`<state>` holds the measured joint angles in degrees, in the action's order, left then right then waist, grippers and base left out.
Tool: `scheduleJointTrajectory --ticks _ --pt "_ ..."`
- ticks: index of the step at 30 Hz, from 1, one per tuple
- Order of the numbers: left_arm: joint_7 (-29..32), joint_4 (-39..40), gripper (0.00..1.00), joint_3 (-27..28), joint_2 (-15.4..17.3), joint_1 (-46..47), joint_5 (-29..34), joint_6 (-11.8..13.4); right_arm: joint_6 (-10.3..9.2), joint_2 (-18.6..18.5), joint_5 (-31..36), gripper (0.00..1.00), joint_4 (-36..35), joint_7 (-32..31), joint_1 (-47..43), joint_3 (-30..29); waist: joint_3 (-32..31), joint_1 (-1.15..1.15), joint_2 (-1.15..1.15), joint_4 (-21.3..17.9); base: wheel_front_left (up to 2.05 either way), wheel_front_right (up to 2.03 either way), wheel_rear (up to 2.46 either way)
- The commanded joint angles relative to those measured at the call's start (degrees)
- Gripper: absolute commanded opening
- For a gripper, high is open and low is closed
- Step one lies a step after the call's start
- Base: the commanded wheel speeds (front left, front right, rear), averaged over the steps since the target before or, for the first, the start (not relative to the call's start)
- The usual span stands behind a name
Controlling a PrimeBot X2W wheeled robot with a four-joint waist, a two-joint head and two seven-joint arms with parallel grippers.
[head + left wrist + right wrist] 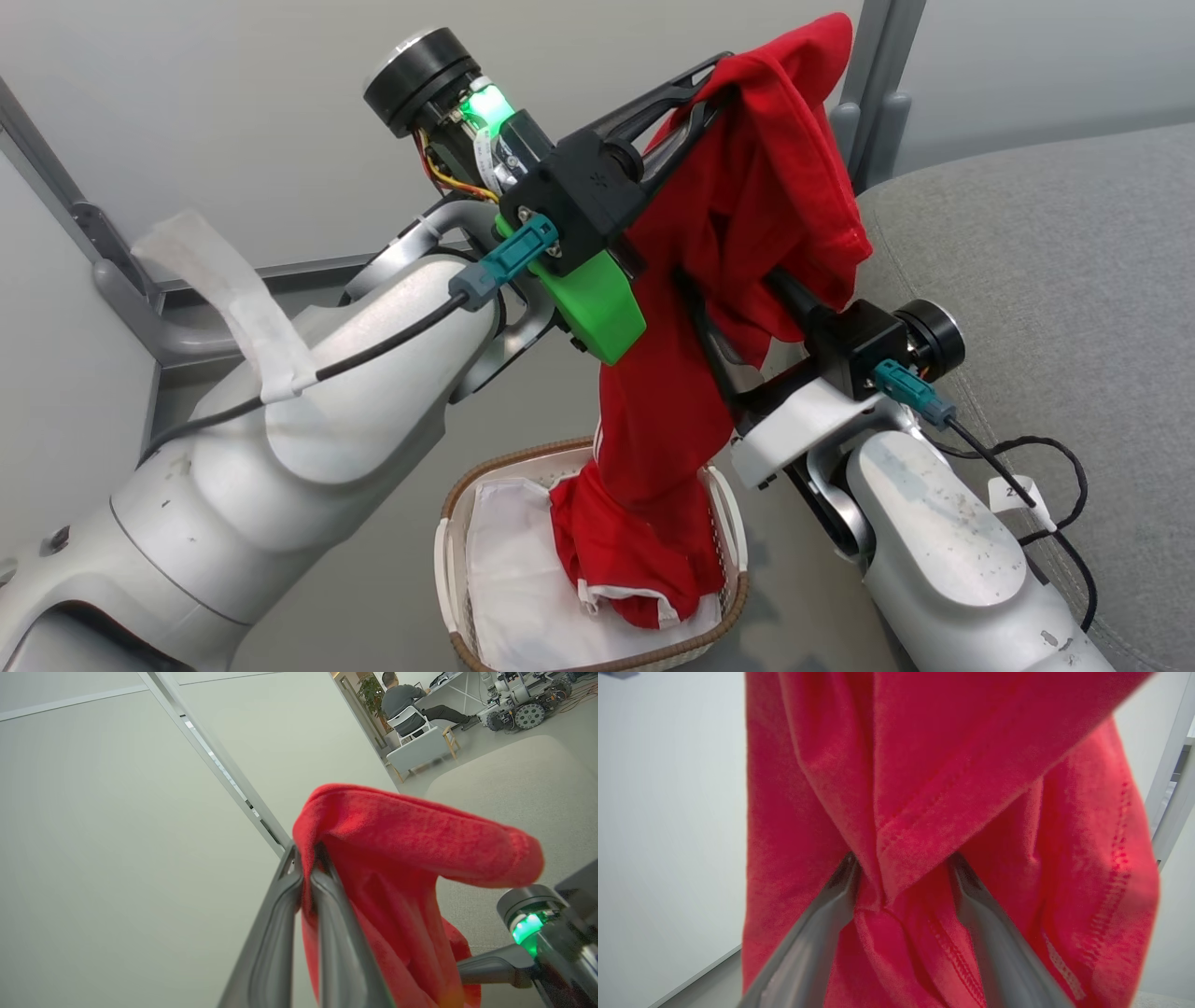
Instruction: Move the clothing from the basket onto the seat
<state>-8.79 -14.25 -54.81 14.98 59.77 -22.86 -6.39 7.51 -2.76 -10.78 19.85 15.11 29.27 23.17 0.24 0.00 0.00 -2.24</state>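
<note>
Hanging from the left gripper (pixel 307 865), which is pinched tight on its top fold, the clothing (pixel 747 215) trails down into the basket (pixel 448 523), bunched against the right rim. Meanwhile the right gripper (pixel 903 858) is spread wide, cloth between its fingers. The seat (pixel 1046 243) has its rounded edge just right of the cloth.

Pale wall panels (pixel 93 835), metal frame strip (pixel 224 770); distant person (pixel 402 697) seated at desk.
</note>
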Motion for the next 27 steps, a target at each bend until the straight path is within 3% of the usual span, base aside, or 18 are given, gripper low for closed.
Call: scheduleJointTrajectory --ticks 1,2,13,15,16,17,27 --pt "0.0 0.4 0.00 -0.1 -0.2 -1.0 -0.6 0.0 -0.04 -0.2 -0.5 0.12 0.7 0.1 1.2 0.4 -0.1 0.00 0.00 0.3 0.00 0.00 0.00" --pt "0.1 0.4 0.00 -0.1 -0.2 -1.2 -0.9 0.0 -0.04 -0.2 -0.7 0.00 1.1 0.1 1.5 0.7 -0.1 0.00 0.00 0.4 0.00 0.00 0.00" --pt "1.7 -6.5 0.00 3.1 3.9 -5.3 -5.5 2.4 -0.04 -0.2 -1.7 0.00 1.8 0.1 1.4 1.9 0.4 0.00 0.00 0.2 0.00 0.00 0.00" --pt "1.1 -8.2 0.47 3.7 4.3 -6.4 -6.5 2.7 -0.04 -0.2 -2.0 0.00 1.4 0.1 1.1 2.1 0.5 0.00 0.00 -0.1 0.00 0.00 0.00" --pt "0.8 -9.0 0.91 4.0 4.5 -7.0 -7.1 2.8 -0.04 -0.2 -2.1 0.00 1.2 0.1 0.9 2.0 0.6 0.00 0.00 -0.2 0.00 0.00 0.00" --pt "0.5 -9.5 1.00 4.1 4.6 -7.5 -7.6 2.8 -0.04 -0.2 -2.2 0.00 1.0 0.1 0.8 1.9 0.7 0.00 0.00 -0.4 0.00 0.00 0.00" --pt "-4.1 -10.3 1.00 5.6 3.5 -16.7 -12.2 3.5 -0.04 -0.2 -0.7 0.00 -0.7 0.1 -0.6 -2.4 1.6 0.00 0.00 -0.6 0.00 0.00 0.00"
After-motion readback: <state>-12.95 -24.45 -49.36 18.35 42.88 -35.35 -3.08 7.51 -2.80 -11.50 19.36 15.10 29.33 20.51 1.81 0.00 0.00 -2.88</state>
